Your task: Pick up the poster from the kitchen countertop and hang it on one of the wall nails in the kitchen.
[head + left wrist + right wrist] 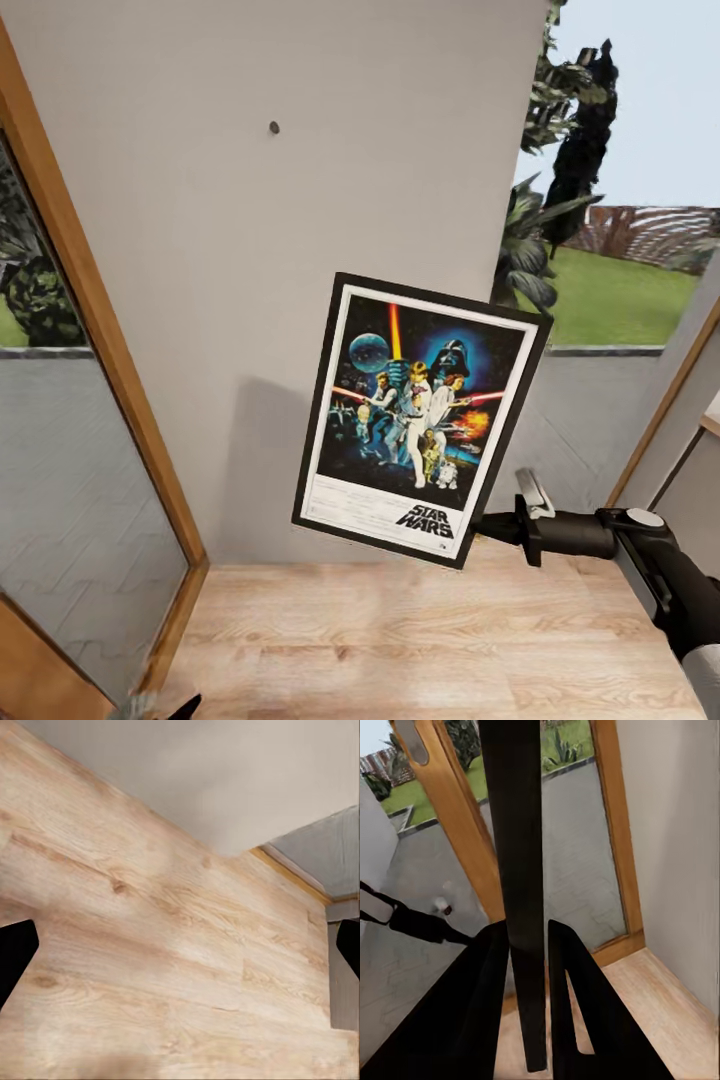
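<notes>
The right gripper (478, 527) pinches the poster (420, 415) by its edge, tilted, below the wall nail (274, 128). The left gripper (180, 952) is wide open.

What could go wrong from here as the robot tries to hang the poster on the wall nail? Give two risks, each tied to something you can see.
1. The right hand pinches the poster only at its lower right edge, so the frame may pivot or slip; it already hangs tilted.
2. The nail is small, well above and left of the poster, so the raise is long and the frame could scrape the wall or miss the nail.
</notes>
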Controlling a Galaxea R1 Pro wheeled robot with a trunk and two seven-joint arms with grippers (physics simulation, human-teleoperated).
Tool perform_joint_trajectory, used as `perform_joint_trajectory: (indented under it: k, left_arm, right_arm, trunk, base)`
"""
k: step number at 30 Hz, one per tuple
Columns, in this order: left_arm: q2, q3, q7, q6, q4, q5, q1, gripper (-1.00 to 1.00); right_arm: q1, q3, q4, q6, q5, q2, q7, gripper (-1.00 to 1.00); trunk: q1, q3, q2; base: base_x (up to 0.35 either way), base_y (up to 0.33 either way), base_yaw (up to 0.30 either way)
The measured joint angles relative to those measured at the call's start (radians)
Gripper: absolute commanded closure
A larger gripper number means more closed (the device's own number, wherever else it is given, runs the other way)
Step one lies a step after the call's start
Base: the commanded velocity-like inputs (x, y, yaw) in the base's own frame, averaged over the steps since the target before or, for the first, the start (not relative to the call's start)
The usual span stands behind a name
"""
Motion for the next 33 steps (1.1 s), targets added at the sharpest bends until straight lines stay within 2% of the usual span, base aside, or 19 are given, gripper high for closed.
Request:
perform_joint_trajectory:
  k: [5,9,11,12,13,15,16,17,18,19,20,22,25,29,33]
  left_arm:
    - [-0.001,0.005,-0.006,-0.011,0.031,0.000,-0.005,-1.00]
    - [-0.002,0.005,-0.007,-0.014,0.038,-0.001,-0.005,-1.00]
    - [-0.003,0.005,-0.008,-0.015,0.041,-0.001,-0.005,-1.00]
    - [-0.003,0.005,-0.008,-0.015,0.041,-0.001,-0.005,-1.00]
    - [-0.005,0.004,-0.008,-0.015,0.042,-0.002,-0.005,-1.00]
    - [-0.006,0.005,-0.008,-0.015,0.042,-0.002,-0.005,-1.00]
    - [-0.006,0.005,-0.008,-0.015,0.042,-0.002,-0.005,-1.00]
    - [-0.007,0.005,-0.008,-0.015,0.043,-0.002,-0.005,-1.00]
    - [-0.007,0.005,-0.008,-0.015,0.043,-0.002,-0.005,-1.00]
    - [-0.007,0.005,-0.008,-0.015,0.042,-0.002,-0.005,-1.00]
    - [-0.007,0.005,-0.008,-0.015,0.043,-0.003,-0.005,-1.00]
    - [-0.007,0.005,-0.008,-0.015,0.043,-0.003,-0.005,-1.00]
    - [-0.007,0.005,-0.008,-0.015,0.042,-0.002,-0.005,-1.00]
    - [-0.007,0.005,-0.008,-0.015,0.041,-0.002,-0.005,-1.00]
    - [-0.007,0.005,-0.008,-0.015,0.041,-0.002,-0.005,-1.00]
  right_arm:
    - [-0.004,0.001,-0.085,0.078,0.001,0.018,-0.068,1.00]
    - [-0.008,0.001,-0.148,0.134,0.002,0.028,-0.093,1.00]
    - [-0.029,0.002,-0.202,0.191,0.004,0.036,-0.104,1.00]
    - [-0.047,0.002,-0.219,0.221,0.005,0.039,-0.108,1.00]
    - [-0.089,0.004,-0.237,0.277,0.007,0.043,-0.111,1.00]
    - [-0.120,0.012,-0.242,0.304,0.009,0.048,-0.113,1.00]
    - [-0.148,0.025,-0.245,0.327,0.010,0.054,-0.113,1.00]
    - [-0.226,0.070,-0.248,0.396,0.025,0.066,-0.113,1.00]
    - [-0.267,0.086,-0.248,0.437,0.037,0.068,-0.114,1.00]
    - [-0.285,0.093,-0.248,0.458,0.045,0.069,-0.114,1.00]
    - [-0.336,0.113,-0.247,0.516,0.068,0.071,-0.114,1.00]
    - [-0.374,0.127,-0.246,0.552,0.085,0.073,-0.113,1.00]
    - [-0.446,0.162,-0.244,0.614,0.106,0.091,-0.112,1.00]
    - [-0.495,0.200,-0.239,0.652,0.115,0.106,-0.114,1.00]
    - [-0.557,0.256,-0.223,0.694,0.118,0.115,-0.153,1.00]
  trunk:
    - [0.000,0.000,0.000]
    - [0.000,0.000,0.000]
    - [0.000,0.000,0.000]
    - [0.000,0.000,0.000]
    - [0.000,0.001,0.000]
    - [0.000,0.000,0.000]
    - [0.000,0.000,0.000]
    - [0.000,0.000,0.000]
    - [0.000,0.000,0.000]
    - [0.000,0.000,0.000]
    - [0.000,0.001,0.000]
    - [0.000,0.000,0.000]
    - [0.000,0.000,0.000]
    - [0.000,0.000,0.000]
    - [0.000,0.000,0.000]
  base:
    - [0.000,0.000,0.000]
    - [0.000,0.000,0.000]
    - [0.000,0.000,0.000]
    - [0.000,0.000,0.000]
    - [0.000,0.000,0.000]
    - [0.000,0.000,0.000]
    - [0.000,0.000,0.000]
    - [0.000,0.000,0.000]
    - [0.000,0.000,0.000]
    - [0.000,0.000,0.000]
    - [0.000,0.000,0.000]
    - [0.000,0.000,0.000]
    - [0.000,0.000,0.000]
    - [0.000,0.000,0.000]
    - [0.000,0.000,0.000]
